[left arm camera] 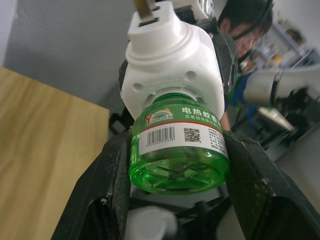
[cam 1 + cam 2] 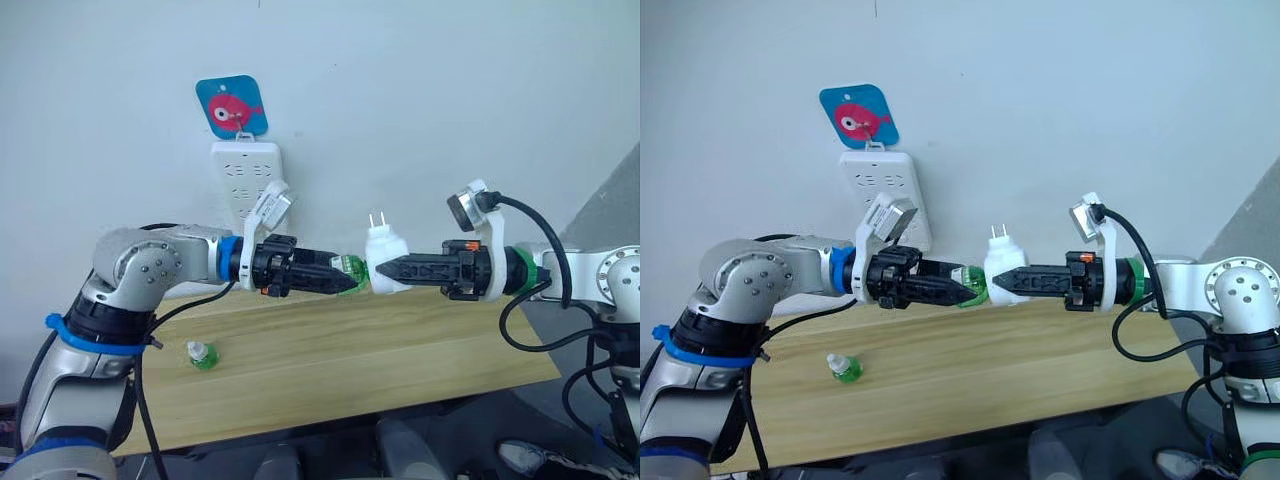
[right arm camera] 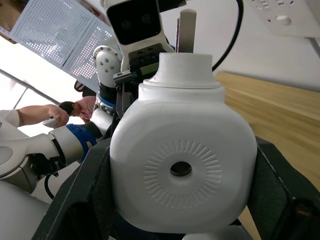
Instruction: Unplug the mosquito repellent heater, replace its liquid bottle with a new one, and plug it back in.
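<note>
Above the wooden table, in front of the white wall with its power strip, the right gripper clamped the mosquito repellent heater, prongs up and unplugged. The left gripper pinched the green bottle seated in the heater's base, while a second green bottle lay on the table near the left arm.

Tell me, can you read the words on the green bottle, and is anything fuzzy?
Left wrist view: the green bottle is sharp, its label and barcode readable; the person behind is blurry. Right wrist view: the heater is crisp, the background soft.
</note>
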Tool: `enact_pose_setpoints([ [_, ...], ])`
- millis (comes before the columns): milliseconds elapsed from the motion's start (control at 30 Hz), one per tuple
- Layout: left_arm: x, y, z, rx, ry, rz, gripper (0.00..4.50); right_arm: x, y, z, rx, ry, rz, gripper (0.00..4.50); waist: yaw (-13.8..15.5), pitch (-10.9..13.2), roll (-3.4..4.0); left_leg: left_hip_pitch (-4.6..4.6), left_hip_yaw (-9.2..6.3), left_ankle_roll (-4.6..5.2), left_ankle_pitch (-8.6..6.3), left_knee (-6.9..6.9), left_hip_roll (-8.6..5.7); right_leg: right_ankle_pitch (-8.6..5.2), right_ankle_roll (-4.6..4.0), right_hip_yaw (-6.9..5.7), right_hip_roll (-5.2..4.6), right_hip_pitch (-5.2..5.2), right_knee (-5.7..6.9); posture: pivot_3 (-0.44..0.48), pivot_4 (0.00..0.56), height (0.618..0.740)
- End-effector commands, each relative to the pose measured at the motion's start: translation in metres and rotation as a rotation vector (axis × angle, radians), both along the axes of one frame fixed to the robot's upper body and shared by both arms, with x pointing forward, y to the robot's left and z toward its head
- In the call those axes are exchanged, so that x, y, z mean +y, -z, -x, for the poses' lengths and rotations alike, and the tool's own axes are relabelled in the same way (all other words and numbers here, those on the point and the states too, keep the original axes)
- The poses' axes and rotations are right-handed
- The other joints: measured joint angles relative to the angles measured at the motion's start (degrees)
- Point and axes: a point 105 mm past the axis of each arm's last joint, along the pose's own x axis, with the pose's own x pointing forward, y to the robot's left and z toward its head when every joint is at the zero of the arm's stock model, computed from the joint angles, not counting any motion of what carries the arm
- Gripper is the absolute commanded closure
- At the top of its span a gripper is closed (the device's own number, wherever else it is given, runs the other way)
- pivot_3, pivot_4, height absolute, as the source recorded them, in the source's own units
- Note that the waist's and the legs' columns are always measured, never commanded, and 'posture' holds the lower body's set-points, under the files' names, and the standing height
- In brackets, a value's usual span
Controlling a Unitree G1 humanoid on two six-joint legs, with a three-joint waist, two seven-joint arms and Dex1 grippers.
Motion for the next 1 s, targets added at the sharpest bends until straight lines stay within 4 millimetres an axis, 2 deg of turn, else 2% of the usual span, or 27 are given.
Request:
enact_pose_setpoints([
  [33,0.014,-0.004,-0.016,0.068,-0.134,-0.019,2.24,-0.004,-0.011,0.001,-0.075,0.012,0.016,1.50,0.0,0.0,0.00,0.01,0.01,0.00,0.00,0.00,0.00,0.00,0.00,0.01,0.00,0.00,0.00,-0.177,0.100,0.720],
  [367,0.019,-0.009,-0.019,0.167,-0.163,0.016,2.24,-0.007,-0.014,0.000,-0.099,0.007,0.021,1.50,0.0,0.0,0.00,0.01,0.05,-0.02,0.01,0.00,-0.01,0.00,-0.01,0.06,-0.03,-0.01,0.00,-0.173,0.095,0.720],
  [533,0.011,-0.014,-0.016,0.076,-0.165,0.041,2.24,-0.004,-0.015,0.000,-0.100,-0.001,0.009,1.50,0.0,0.0,0.00,0.01,0.07,-0.02,0.01,0.00,-0.01,0.01,-0.01,0.07,-0.04,-0.02,0.00,-0.172,0.096,0.720],
  [667,0.012,-0.014,-0.019,0.070,-0.191,0.057,2.24,-0.003,-0.015,0.001,-0.092,-0.007,0.008,1.50,0.2,0.0,0.00,0.00,0.10,-0.02,0.01,0.01,-0.02,0.02,-0.04,0.10,-0.05,-0.03,0.00,-0.172,0.096,0.720],
  [733,0.012,-0.013,-0.019,0.073,-0.190,0.055,1.49,-0.004,-0.014,0.001,-0.088,-0.009,0.009,1.50,0.1,0.0,0.00,0.01,0.12,-0.02,0.01,0.01,-0.03,0.02,-0.03,0.10,-0.05,-0.03,0.00,-0.172,0.096,0.720],
  [900,0.012,-0.017,-0.021,-0.028,-0.203,0.047,0.01,-0.004,-0.015,0.001,-0.081,-0.011,0.009,1.50,0.2,0.0,-0.02,0.01,0.17,-0.02,0.01,-0.02,-0.03,0.03,-0.04,0.15,-0.05,-0.05,-0.01,-0.171,0.101,0.720],
  [967,0.013,-0.021,-0.024,-0.065,-0.224,0.067,0.00,-0.004,-0.015,0.001,-0.078,-0.009,0.008,1.50,0.2,0.0,-0.03,0.01,0.20,-0.02,0.01,-0.02,-0.03,0.03,-0.05,0.17,-0.06,-0.06,-0.02,-0.171,0.101,0.720],
  [1000,0.015,-0.024,-0.027,-0.141,-0.247,0.079,0.00,-0.005,-0.015,0.001,-0.076,-0.007,0.008,1.50,0.2,0.0,-0.03,0.01,0.20,-0.02,0.01,-0.02,-0.03,0.03,-0.05,0.17,-0.07,-0.06,-0.02,-0.173,0.101,0.720],
])
